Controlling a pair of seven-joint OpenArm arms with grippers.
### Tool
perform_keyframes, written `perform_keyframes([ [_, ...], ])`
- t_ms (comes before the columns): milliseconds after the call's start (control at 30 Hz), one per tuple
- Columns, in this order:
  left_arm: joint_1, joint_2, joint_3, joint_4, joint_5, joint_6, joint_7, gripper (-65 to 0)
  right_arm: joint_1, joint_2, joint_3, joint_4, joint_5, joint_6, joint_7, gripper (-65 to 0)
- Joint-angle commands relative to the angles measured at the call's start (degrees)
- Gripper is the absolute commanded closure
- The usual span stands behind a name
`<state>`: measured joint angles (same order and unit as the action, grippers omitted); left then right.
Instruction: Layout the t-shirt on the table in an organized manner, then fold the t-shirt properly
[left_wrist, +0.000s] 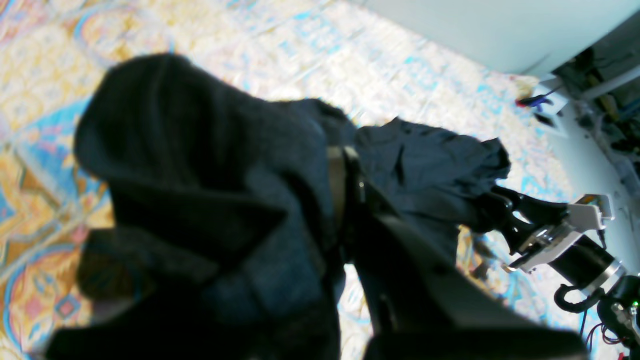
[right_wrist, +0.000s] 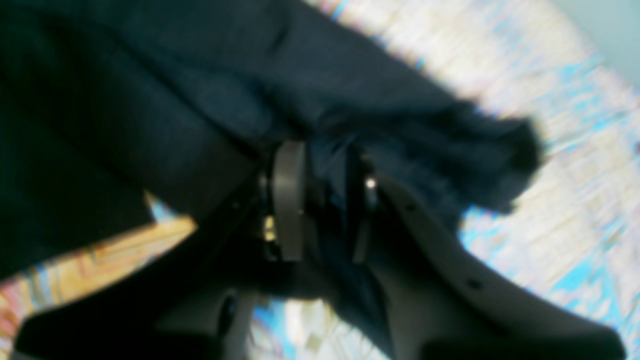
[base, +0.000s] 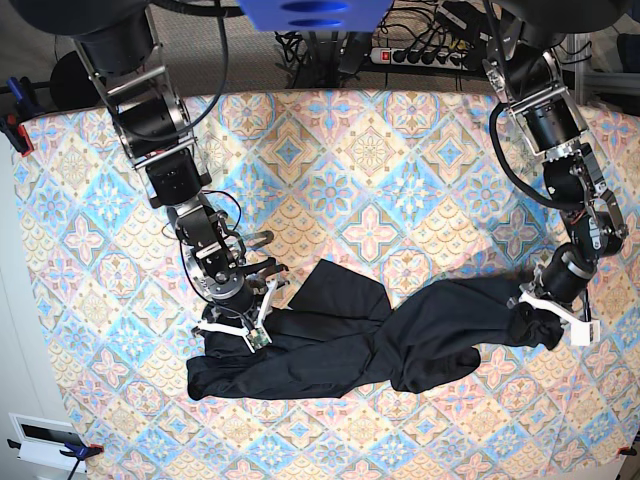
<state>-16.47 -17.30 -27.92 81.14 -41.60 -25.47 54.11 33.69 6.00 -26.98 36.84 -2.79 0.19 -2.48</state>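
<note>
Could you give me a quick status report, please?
Left gripper shut on t-shirt; right gripper around cloth, grip unclear. Shirt twisted, stretched across table. Nothing in the way.

Both wrist views are being blurred. The fingertips of the left gripper (left_wrist: 345, 165) are being hidden under folds of the t-shirt (left_wrist: 210, 200). In the base view, the tips of the right gripper (base: 232, 335) are being covered by cloth, and both arms are being cut off at the top edge.

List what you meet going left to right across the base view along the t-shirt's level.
Bare patterned table → right gripper at the shirt's left end → twisted black t-shirt stretched across the middle → left gripper, jaws shut on the shirt's right end → bare table again.
</note>
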Motion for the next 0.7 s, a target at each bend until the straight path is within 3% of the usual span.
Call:
perform_keyframes([
  [0,-1.5,-0.9,-0.1,1.1,-1.3,-0.6,-1.2,0.0,3.4,0.3,0.6,-0.5,-0.1,-1.3,2.1,-9.4],
  [167,-1.5,-0.9,-0.3,1.1,-1.3,-0.6,-1.2,0.0,4.8,-3.3,0.0,-7.8,-0.2,-1.0,2.1,0.0],
  [367,-1.0,-1.1,-0.3,1.1,-1.3,-0.6,-1.2,0.0,4.7,-3.2,-14.3,-10.0,-0.1,-1.0,2.1,0.0],
  [467,-0.8,-1.0,-0.2,1.1,-1.3,-0.6,-1.2,0.0,4.2,-0.9,-16.8,-9.9,-0.1,-1.0,2.1,0.0],
  [667,-0.7,-1.0,-0.2,1.1,-1.3,-0.6,-1.2,0.0,-5.4,4.0,-16.7,-8.2,-0.1,-1.2,2.1,0.0],
])
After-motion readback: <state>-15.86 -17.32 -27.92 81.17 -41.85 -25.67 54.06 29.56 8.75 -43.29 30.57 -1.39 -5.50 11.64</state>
